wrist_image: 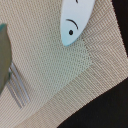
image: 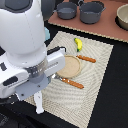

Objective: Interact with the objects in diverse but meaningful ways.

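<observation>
The small white elongated piece (wrist_image: 75,22) lies flat on the woven placemat (wrist_image: 55,75) near its corner, below our hand (image: 38,104); the hand is spread. We judge the piece light, stiff and slick, best pinched across its narrow width. Farther off lies the yellow banana (image: 78,44).

A woven beige placemat (wrist_image: 55,65) is seen close up, its corner edged by dark table surface (wrist_image: 107,107). A white-blue fish-shaped toy (wrist_image: 75,22) lies on it. A blurred gripper finger (wrist_image: 4,55) is seen at the frame edge.
</observation>
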Robot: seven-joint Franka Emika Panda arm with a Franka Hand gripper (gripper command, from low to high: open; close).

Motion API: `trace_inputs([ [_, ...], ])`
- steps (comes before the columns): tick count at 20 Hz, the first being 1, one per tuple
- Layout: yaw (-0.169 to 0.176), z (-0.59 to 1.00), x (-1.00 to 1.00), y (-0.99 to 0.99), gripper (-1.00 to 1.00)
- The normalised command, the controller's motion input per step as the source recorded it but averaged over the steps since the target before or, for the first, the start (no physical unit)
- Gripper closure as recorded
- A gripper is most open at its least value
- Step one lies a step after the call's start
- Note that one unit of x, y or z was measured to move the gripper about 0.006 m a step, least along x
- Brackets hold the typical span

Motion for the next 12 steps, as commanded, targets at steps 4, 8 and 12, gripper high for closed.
trace_inputs([
  [4, -0.013, 0.62, -0.9, 0.51, -1.0],
  [8, 0.0, 0.09, -0.97, 0.4, -1.0],
  [12, 0.0, -0.02, -0.98, 0.55, -1.0],
])
